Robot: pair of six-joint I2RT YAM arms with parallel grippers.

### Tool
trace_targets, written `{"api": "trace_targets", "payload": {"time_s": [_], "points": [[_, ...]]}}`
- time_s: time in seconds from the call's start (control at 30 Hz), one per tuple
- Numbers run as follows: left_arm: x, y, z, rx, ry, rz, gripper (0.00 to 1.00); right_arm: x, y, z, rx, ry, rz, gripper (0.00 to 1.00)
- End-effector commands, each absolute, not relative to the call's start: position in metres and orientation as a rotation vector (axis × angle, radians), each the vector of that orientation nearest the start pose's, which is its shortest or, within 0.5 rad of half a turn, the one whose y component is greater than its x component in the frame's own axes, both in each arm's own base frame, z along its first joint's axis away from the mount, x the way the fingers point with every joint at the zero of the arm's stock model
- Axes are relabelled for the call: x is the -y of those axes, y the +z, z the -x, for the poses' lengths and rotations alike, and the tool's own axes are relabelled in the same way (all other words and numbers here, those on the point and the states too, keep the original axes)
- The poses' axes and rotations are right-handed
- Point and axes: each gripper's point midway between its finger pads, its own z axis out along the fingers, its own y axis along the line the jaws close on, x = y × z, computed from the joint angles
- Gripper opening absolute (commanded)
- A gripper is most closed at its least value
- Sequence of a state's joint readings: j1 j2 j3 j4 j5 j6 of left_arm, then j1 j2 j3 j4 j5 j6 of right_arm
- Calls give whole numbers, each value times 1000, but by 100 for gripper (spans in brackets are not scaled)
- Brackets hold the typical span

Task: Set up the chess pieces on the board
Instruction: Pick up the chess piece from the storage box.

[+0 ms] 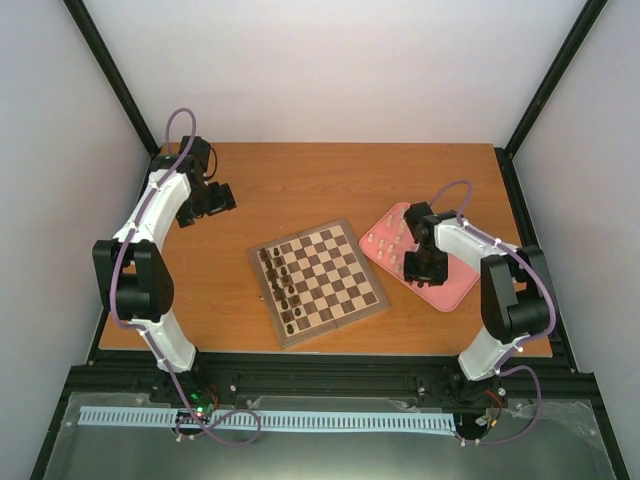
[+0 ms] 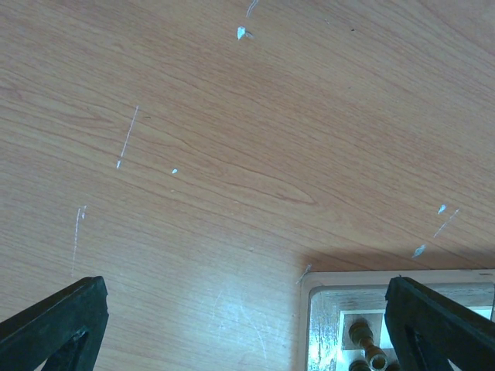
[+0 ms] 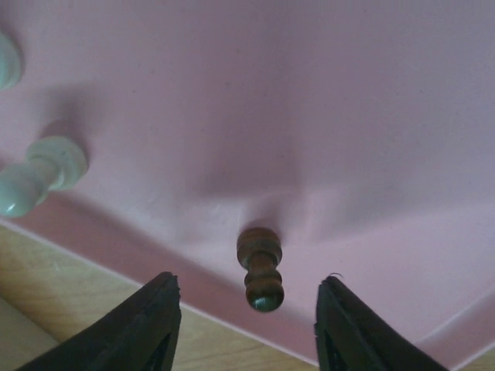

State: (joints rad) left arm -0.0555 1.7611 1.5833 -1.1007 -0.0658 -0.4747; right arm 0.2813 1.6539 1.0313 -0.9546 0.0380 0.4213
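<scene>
Right wrist: right end effector [image 3: 247, 328] part open astride dark pawn [image 3: 259, 267] on pink tray [image 3: 309, 116], not touching it | left end effector [image 2: 247, 340] wide open, nothing held, above desk [image 2: 232, 154]

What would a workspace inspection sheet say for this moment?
Surface: wooden table, light scratches in the left wrist view.
Job's things: board mid-table, turned at an angle; dark pieces stand along its left side; pale pieces stand on the pink tray; one dark piece also stands on the tray.
Clutter: nothing seen.
Grippers: right gripper open, fingers either side of that dark piece, not touching; left gripper open over the table.
Cables: purple cables run along both arms, off the board.
Surroundings: white walls, black frame posts.
</scene>
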Motion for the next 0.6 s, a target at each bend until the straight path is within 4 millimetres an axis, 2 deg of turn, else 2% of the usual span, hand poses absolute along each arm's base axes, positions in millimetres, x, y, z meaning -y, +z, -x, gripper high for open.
{"api": "trace_targets", "payload": {"time_s": [0.0,0.07,0.17,0.33,0.43,0.57], "points": [[10,170,-397,-2744,-7,593,100,-66,28,-272,-3126,-30,-231,47],[9,168,-396,-2746,-1,594,100,-64,24,-272,-3132,-37,-234,43],[9,167,-397,-2750,-1,594,100,-65,23,-272,-3137,-32,-233,32],[11,164,-399,-2759,-6,594,100,-66,20,-270,-3147,-30,-231,23],[11,164,-399,-2759,-10,593,100,-65,20,-268,-3152,-33,-237,5],[11,164,-398,-2759,-8,591,100,-60,26,-268,-3135,-68,-255,3]]}}
